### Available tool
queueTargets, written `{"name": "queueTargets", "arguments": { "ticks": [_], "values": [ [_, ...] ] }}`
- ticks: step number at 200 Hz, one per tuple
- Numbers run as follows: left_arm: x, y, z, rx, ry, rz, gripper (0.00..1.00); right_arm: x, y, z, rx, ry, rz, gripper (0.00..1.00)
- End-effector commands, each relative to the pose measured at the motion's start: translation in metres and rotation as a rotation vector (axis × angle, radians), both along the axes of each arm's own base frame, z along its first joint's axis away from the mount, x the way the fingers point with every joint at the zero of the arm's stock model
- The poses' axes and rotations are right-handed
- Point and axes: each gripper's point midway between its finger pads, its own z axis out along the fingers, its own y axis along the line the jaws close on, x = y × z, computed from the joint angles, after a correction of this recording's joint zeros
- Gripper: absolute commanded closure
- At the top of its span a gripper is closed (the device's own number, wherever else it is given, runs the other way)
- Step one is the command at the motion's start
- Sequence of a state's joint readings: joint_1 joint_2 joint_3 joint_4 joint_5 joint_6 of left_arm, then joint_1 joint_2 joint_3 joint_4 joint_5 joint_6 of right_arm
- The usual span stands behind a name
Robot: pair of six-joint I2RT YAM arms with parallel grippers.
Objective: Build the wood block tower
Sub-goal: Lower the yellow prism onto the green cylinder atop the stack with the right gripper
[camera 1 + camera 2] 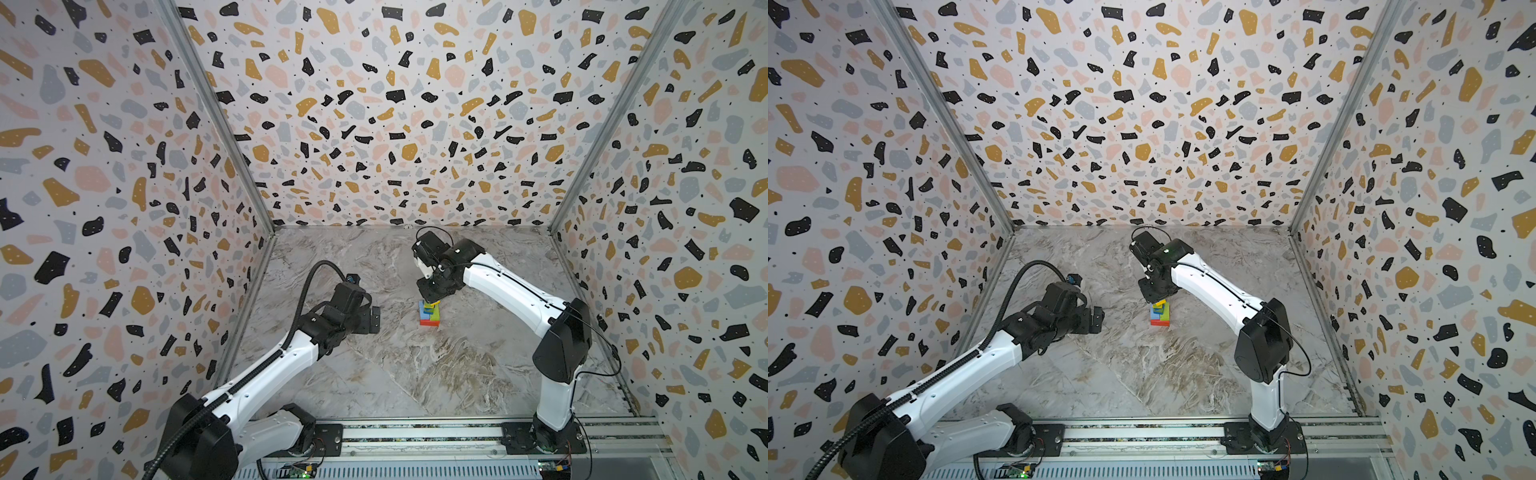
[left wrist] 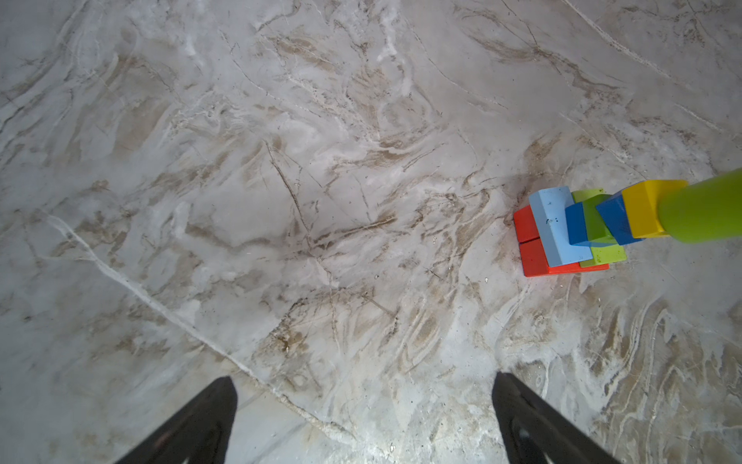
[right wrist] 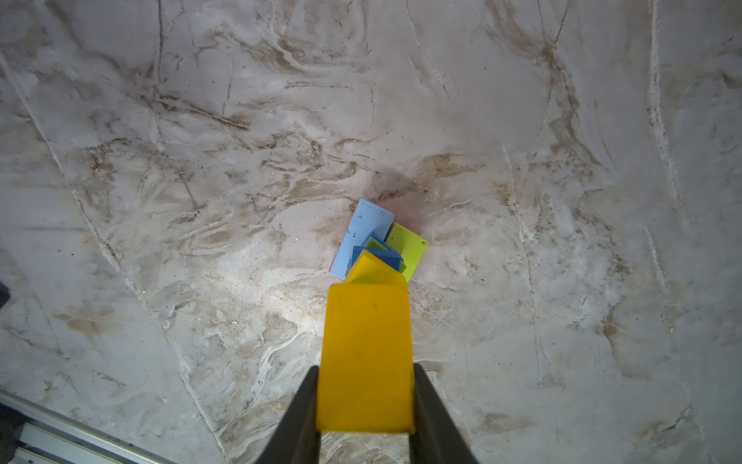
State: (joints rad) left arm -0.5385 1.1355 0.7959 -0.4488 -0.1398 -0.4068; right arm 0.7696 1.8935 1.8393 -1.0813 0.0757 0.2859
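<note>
Your block tower point(image 1: 430, 316) stands upright on the marble table point(image 1: 415, 374), and it shows in both top views point(image 1: 1160, 316).

From the left wrist camera you can read the layers:
- two red slabs point(image 2: 532, 249) lie side by side at the base
- a light blue bar point(image 2: 556, 229) and a lime bar point(image 2: 604, 255) lie across the slabs
- blue cubes point(image 2: 578, 225) and a green cube point(image 2: 596, 223) sit above the bars
- a yellow cube point(image 2: 644, 213) comes next
- a lime cylinder point(image 2: 702, 213) is the highest piece you can see there; it runs out of that picture.

The layers are twisted a little against each other, not squared up.

Your right gripper point(image 3: 365, 369) hangs straight above the tower. Its fingers point(image 3: 305, 405) are closed on a yellow block point(image 3: 367, 341), pressing it from both sides. That block covers the top of the tower in the right wrist view, so you cannot tell whether it touches the cylinder or sits just clear of it. In a top view the same gripper point(image 1: 432, 297) hides the tower's upper end.

Your left gripper point(image 2: 365, 377) sits off to the left of the tower, apart from it, and points toward it in a top view point(image 1: 376, 320). Its fingers point(image 2: 208, 418) are spread wide with nothing between them, only bare table below. No loose blocks show on the table around the tower.
</note>
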Motion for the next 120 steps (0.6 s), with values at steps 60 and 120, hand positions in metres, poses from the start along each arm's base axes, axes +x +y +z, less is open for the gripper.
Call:
{"name": "queueTargets", "arguments": {
  "ticks": [60,120],
  "values": [
    [0.0008,-0.0005,-0.0004,-0.006,-0.014,-0.012,0.0,0.0023,-0.0024,0.0051,-0.007,-0.012,-0.013,0.63],
    [0.001,-0.0002,-0.0001,-0.006,-0.016,-0.012,0.0,0.0031,-0.0034,0.0082,-0.004,-0.024,-0.019,0.57]
  ]
}}
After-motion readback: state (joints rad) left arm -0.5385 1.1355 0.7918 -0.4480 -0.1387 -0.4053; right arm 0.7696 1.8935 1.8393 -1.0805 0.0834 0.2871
